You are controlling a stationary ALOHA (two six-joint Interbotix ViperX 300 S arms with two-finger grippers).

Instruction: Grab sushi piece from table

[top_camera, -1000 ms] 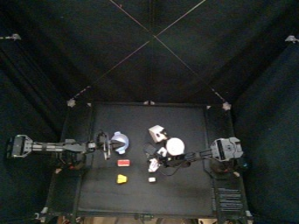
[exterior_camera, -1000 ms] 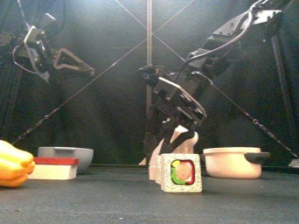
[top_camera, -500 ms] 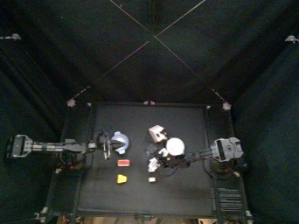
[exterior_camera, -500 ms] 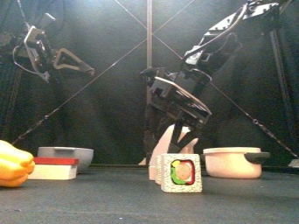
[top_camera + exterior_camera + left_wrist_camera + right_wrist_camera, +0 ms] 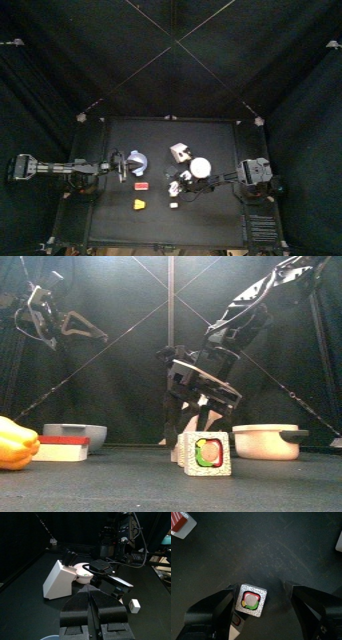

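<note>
Right pincer has sunk, wide open, over sushi piece.

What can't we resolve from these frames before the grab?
- Gap between right hand and sushi piece: front view, the hand hangs behind the piece; depth unreadable.
- Sushi piece in top view: too small.
- Yellow object: cut off by front view's edge.
- Left hand: wrist view, whether its jaws touch.
</note>
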